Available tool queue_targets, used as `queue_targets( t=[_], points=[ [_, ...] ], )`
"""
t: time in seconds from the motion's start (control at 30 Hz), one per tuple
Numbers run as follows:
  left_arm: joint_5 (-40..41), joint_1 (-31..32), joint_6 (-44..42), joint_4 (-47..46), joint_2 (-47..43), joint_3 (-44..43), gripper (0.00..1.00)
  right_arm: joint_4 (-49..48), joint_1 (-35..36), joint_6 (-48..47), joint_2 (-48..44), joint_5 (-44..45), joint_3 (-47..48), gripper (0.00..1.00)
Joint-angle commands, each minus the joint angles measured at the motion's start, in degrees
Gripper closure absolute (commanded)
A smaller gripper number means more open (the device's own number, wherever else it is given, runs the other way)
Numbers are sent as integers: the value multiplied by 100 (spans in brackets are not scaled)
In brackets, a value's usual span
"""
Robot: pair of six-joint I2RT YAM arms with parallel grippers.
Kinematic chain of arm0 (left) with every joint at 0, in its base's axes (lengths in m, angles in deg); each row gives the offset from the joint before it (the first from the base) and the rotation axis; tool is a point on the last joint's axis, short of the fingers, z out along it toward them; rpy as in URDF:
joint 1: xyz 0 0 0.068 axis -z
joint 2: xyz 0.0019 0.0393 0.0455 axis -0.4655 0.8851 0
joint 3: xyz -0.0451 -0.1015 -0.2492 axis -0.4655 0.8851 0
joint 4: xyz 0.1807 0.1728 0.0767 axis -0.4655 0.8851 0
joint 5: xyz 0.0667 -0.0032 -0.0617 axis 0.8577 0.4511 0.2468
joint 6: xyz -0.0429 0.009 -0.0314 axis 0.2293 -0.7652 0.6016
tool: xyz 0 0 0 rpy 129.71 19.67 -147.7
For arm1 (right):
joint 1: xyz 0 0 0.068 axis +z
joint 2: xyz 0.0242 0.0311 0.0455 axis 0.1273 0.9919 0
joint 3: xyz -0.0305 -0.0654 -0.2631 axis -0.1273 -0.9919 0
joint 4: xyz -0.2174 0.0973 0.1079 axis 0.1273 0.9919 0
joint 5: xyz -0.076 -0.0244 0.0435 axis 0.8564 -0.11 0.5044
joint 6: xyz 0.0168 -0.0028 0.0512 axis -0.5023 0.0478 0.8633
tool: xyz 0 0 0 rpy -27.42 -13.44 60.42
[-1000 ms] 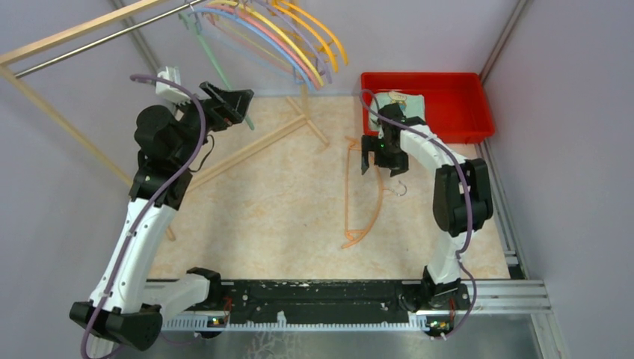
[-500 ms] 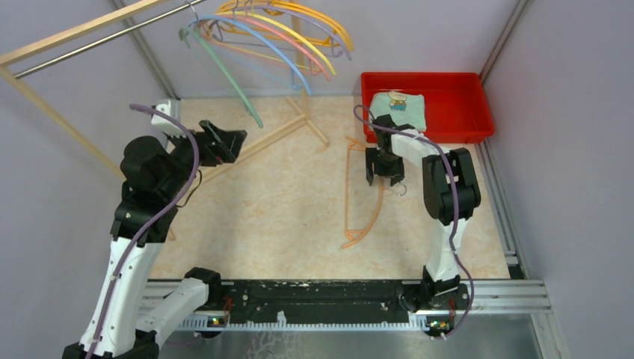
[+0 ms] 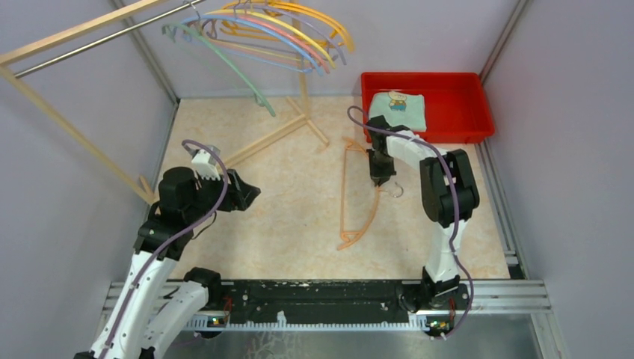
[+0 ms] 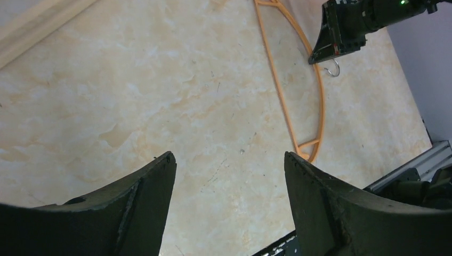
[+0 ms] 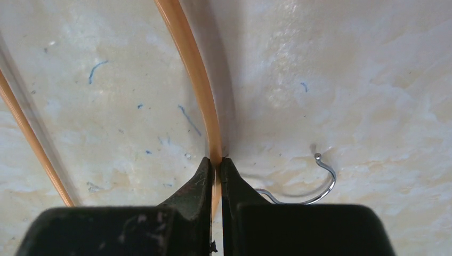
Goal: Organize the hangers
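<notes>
Bright, even light from overhead, shadows soft. Right wrist view: faint shadow at 3 o'clock of orange hanger [image 5: 194,80], right gripper [image 5: 217,161] soft-focused at 6 o'clock. Top view: dull sheen on metal strip [image 3: 336,345] at 6 o'clock.

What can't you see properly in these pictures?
- Top view: the right gripper covers the spot where it pinches the orange hanger.
- Right wrist view: most of that hanger runs off the edges.
- Top view: the hung hangers overlap, so their number is unsure.
- Top view: the cloth in the red bin has a drawing too small to make out.
</notes>
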Motion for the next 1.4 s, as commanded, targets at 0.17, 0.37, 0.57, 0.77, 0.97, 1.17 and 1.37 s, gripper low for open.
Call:
queue_targets(
  t=[0.17,0.37,0.57,0.77,0.97,1.17,1.37],
  points=[
    [829,1349,15,-819,506,131,22,579,596,451,-841,-451,1037,100],
    [2418,3243,-7,-1483,1930,-416,20,621,888,717,-638,-566,1715,100],
    [3079,4076,-152,-1807,3202,-1051,20,795,1004,748,-326,-772,2340,100],
    [3250,4413,-58,-2003,3911,-1272,18,817,1098,769,-445,-887,2351,100],
    [3254,4576,-88,-2073,4403,-1488,18,789,1146,825,-664,-1062,2286,100],
    [3208,4581,-133,-2246,4874,-1577,18,861,1222,865,-890,-1204,2291,100],
    [3257,4585,-51,-2224,5311,-1554,22,994,1219,895,-1095,-1515,2352,100]
  ],
)
